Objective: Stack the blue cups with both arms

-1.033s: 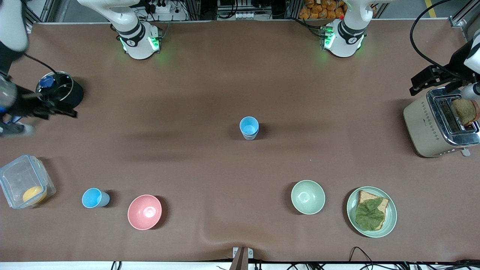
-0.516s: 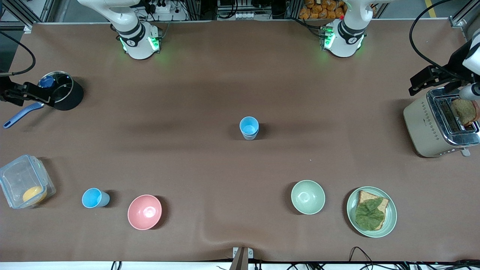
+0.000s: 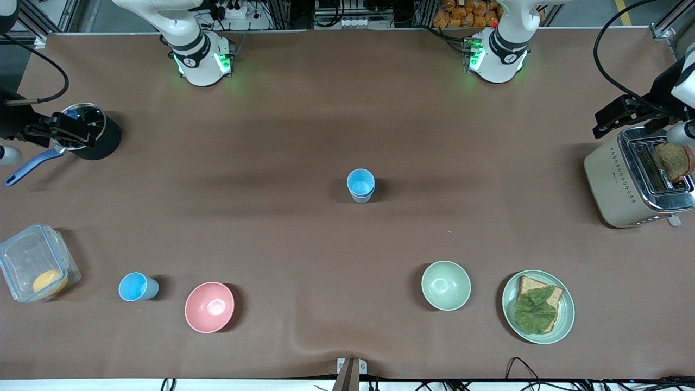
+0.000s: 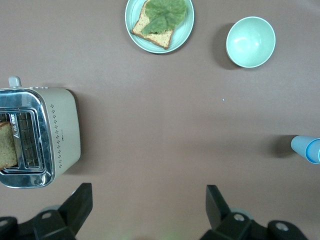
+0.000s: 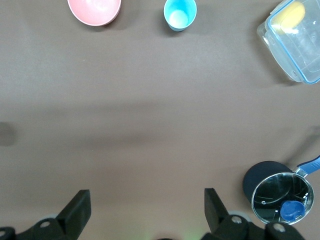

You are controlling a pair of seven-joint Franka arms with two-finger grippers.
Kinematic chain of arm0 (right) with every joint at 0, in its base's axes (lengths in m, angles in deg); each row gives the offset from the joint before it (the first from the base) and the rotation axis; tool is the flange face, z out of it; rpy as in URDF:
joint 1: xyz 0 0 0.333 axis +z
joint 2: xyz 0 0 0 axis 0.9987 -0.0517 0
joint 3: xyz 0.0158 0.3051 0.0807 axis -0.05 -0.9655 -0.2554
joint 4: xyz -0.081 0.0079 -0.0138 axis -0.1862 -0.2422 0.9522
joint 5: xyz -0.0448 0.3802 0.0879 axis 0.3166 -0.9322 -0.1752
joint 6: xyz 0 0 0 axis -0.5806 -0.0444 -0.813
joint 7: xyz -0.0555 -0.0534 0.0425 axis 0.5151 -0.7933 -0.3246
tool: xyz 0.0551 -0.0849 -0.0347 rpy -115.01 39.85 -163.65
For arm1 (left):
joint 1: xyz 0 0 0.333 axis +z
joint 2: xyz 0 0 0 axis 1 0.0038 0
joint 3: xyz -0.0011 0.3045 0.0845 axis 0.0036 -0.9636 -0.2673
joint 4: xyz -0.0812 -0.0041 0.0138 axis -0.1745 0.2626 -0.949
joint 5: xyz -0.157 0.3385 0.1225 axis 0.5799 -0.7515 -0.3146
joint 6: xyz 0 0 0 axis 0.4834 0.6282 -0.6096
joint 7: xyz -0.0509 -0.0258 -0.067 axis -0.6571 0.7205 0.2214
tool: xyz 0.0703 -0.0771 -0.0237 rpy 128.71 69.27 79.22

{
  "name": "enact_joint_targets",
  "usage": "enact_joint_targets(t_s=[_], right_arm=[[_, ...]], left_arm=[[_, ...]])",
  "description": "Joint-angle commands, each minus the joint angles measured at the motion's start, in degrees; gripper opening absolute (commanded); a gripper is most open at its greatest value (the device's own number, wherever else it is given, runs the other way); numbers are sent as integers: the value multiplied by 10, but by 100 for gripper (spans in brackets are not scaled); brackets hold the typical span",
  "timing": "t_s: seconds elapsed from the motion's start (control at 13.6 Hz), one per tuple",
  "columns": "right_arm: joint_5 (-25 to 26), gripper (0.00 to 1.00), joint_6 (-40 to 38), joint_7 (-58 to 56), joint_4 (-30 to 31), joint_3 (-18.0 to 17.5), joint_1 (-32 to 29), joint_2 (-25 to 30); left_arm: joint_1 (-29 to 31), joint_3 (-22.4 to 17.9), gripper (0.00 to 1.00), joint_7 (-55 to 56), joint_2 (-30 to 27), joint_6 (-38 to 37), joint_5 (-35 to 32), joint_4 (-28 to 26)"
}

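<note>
Front view: two nested light-blue plastic cups (image 3: 360, 185) stand mid-table; a single light-blue tapered cup (image 3: 138, 287) sits nearer the camera, beside the pink bowl (image 3: 209, 307). Right gripper (image 5: 145, 212) hangs spread over the black pot (image 3: 87, 131); left gripper (image 4: 149, 207) spread above the toaster (image 3: 635, 179). Grasp the lone cup by its rim, keeping it upright.

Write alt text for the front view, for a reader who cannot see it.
Two blue cups sit nested mid-table, and a third blue cup stands apart, nearer the camera, between a pink bowl and a clear container. The right gripper, open, hangs over a black saucepan; the left gripper, open, hangs by the toaster.
</note>
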State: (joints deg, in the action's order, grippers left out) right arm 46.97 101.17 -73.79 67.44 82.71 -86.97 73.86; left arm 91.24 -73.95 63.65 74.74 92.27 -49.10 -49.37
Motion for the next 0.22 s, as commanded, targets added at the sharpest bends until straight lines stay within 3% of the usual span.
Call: enact_joint_targets(t_s=[0.0,0.15], right_arm=[[20,100,-8,3,-6,-14,-16,4],[25,100,-7,0,-5,-12,-15,8]], left_arm=[[1,-3,100,-5,-4,-10,2,2],[1,-3,100,-4,-5,-10,3,2]])
